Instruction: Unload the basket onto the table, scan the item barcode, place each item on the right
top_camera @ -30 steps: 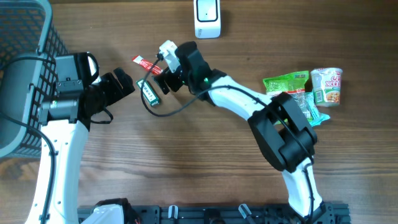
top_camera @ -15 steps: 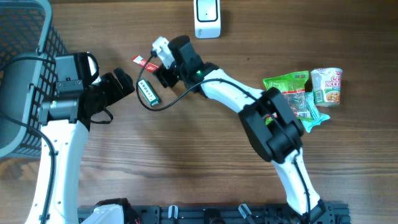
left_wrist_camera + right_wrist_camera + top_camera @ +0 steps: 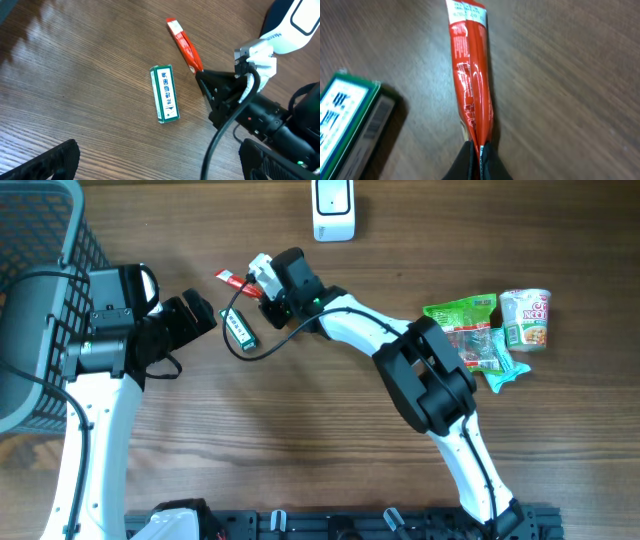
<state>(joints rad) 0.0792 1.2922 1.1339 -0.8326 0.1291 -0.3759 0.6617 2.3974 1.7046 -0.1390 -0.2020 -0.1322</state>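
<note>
A slim red sachet (image 3: 232, 278) lies on the wooden table left of centre, long and glossy in the right wrist view (image 3: 472, 85). My right gripper (image 3: 254, 290) is shut on its near end, black fingertips (image 3: 491, 162) pinching the sachet's folded edge. From the left wrist, the sachet (image 3: 184, 44) runs up and left from those closed tips. A green box (image 3: 238, 328) lies just below it, label up (image 3: 165, 93). My left gripper (image 3: 205, 315) hovers left of the box, open and holding nothing, its pads (image 3: 55, 160) spread wide.
A white scanner (image 3: 333, 208) stands at the back edge. A dark wire basket (image 3: 40, 290) fills the left side. At the right lie a green snack pack (image 3: 460, 313), a cup of noodles (image 3: 526, 318) and another packet. A black cable (image 3: 268, 348) loops past the box.
My right gripper came down onto the red sachet and closed from wide open to shut on its end. The left arm and the green box stayed put.
</note>
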